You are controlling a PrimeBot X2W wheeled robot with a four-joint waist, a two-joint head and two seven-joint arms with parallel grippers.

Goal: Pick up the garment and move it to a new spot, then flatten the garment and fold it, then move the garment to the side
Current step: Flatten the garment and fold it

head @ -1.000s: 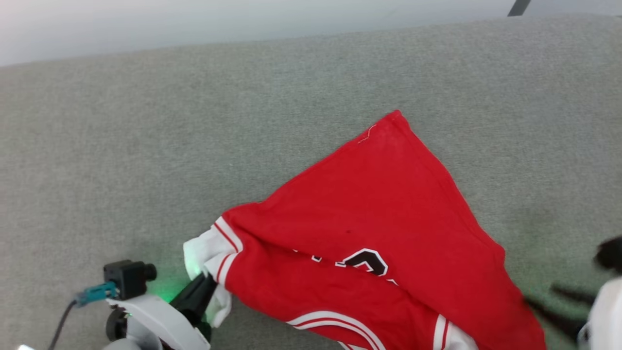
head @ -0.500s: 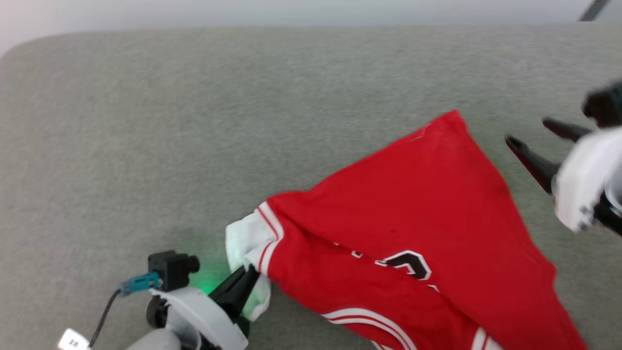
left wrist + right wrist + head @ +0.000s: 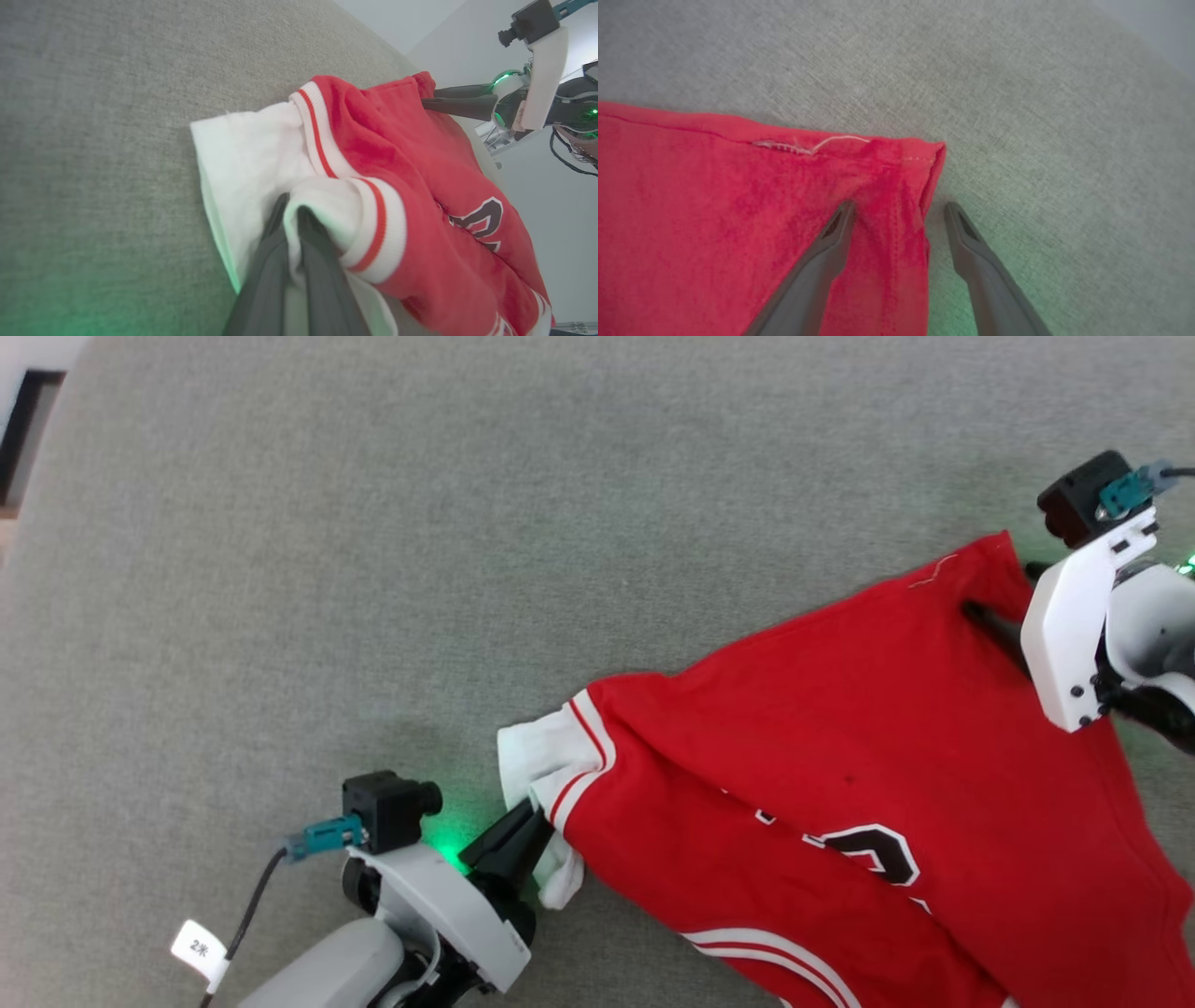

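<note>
The garment (image 3: 840, 728), a red jersey with white sleeves and black numerals, lies rumpled on a grey fabric surface. My left gripper (image 3: 534, 819) is shut on its white sleeve (image 3: 546, 761) at the garment's left end; the left wrist view shows the sleeve cloth pinched between the two fingers at my left gripper (image 3: 290, 207). My right gripper (image 3: 1008, 593) stands open at the garment's far hem corner. In the right wrist view my right gripper (image 3: 900, 207) straddles the red edge (image 3: 924, 186), one finger on the fabric, the other on the grey surface.
The grey fabric surface (image 3: 373, 569) stretches wide to the left and beyond the garment. Its rounded left edge borders a dark gap (image 3: 19, 439) at the upper left. The garment runs off the lower right of the head view.
The head camera has shifted. My right gripper has come up from the lower right to the garment's far corner, still open. My left gripper stays shut on the sleeve.
</note>
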